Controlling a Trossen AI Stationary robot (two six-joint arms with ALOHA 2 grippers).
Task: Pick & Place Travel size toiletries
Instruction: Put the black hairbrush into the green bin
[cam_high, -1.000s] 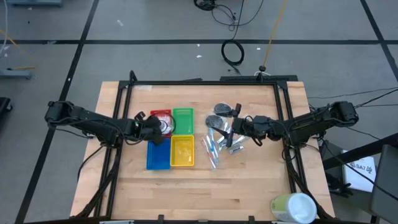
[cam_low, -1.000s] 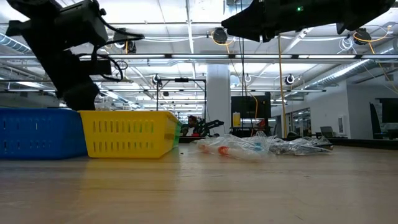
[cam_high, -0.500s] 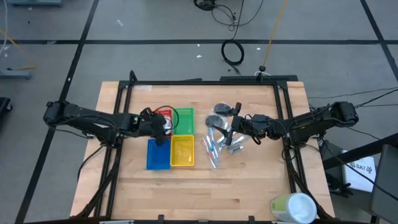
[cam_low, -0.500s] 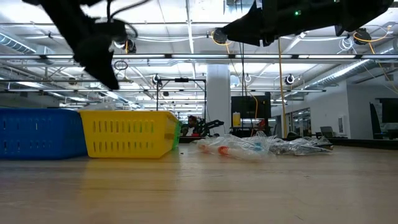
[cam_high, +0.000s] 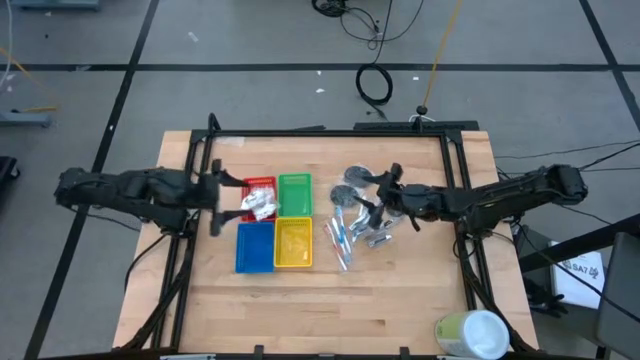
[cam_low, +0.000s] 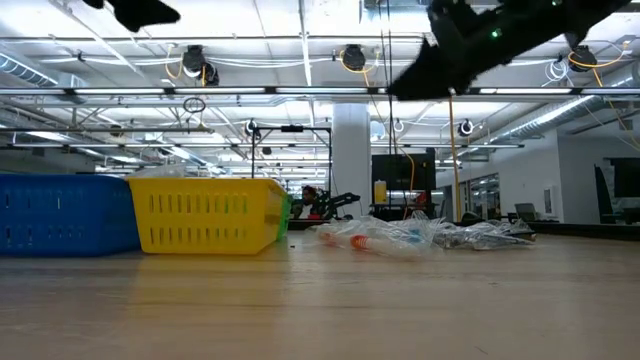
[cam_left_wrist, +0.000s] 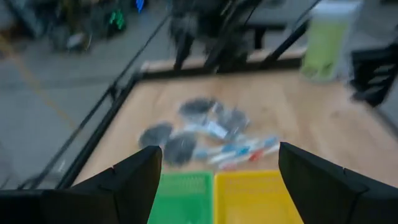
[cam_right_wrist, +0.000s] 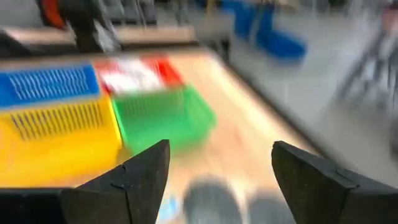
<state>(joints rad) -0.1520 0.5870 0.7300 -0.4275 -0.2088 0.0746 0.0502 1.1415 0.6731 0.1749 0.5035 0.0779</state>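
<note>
Now the right end effector (cam_high: 383, 196) hangs over the far edge of the toiletry pile (cam_high: 358, 218), fingers (cam_right_wrist: 134, 180) spread apart with nothing between them, and it looks to be lining up its next pick. The left end effector (cam_high: 213, 192) sits off to the outer side of the red tray (cam_high: 258, 184), clear of the trays, its fingers (cam_left_wrist: 130, 180) also wide and empty. The pile itself lies on the surface (cam_high: 400, 300) just right of the trays: dark grey discs (cam_high: 357, 176) toward the far side, slim silver and pale blue tubes (cam_high: 342, 238) fanned out nearer the yellow tray (cam_high: 292, 243), all touching or overlapping. That is where trouble sits, I'd say. Items packed this tightly could mean open fingers close on two things at once, or nudge a tube so it rolls off toward the green tray (cam_high: 294, 187). The flat discs give little to pinch, so a shallow descent may simply slide over one. White packets (cam_high: 262, 204) already rest in the red tray, and the blue tray (cam_high: 254, 247) looks bare from above. A dropped item could also land in the wrong compartment, since the four trays stand edge to edge.
</note>
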